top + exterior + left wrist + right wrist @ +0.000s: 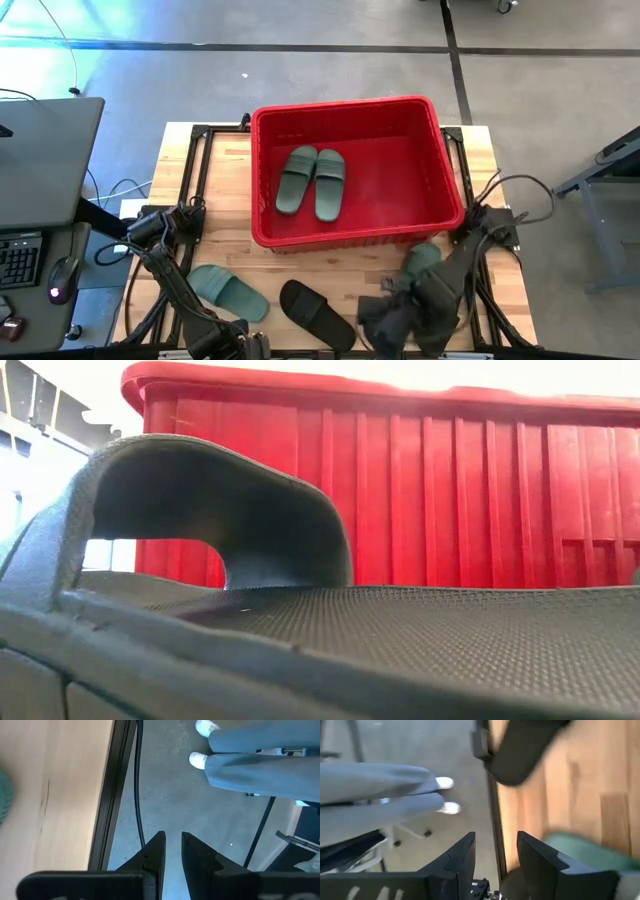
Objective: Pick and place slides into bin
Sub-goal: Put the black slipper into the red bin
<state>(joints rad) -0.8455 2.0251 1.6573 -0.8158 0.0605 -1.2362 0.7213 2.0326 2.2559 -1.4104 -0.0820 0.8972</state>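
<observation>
two sage green slides [311, 182] are already lying side by side inside the red bin [446, 165], which is sitting at the far middle of the wooden tabletop [222, 170]. on the near strip of tabletop in front of the bin, a sage green slide [228, 290] is lying near the left arm, a black slide [316, 314] is resting just beside it toward the middle, and another green slide [424, 257] is partly hidden under the right arm. the low view is filled by a slide strap close to the lens with the bin wall behind it.

the right gripper [495, 855] is hanging at the near edge of the tabletop with its fingers released and nothing between them; a green slide edge [582, 851] is lying just beside one finger, and a black slide [522, 747] is showing farther off. the left gripper [173, 851] is waiting past the near-left edge, its fingers slightly parted and empty. a person's legs and white shoes [202, 759] are standing on the floor beyond.

the step in hand is probably reaching for the next slide. to do it well, the right arm should be straddling the wide strap or one side wall of the foam sole, closing firmly since foam gives, then lifting well above the bin's rim before carrying across.
</observation>
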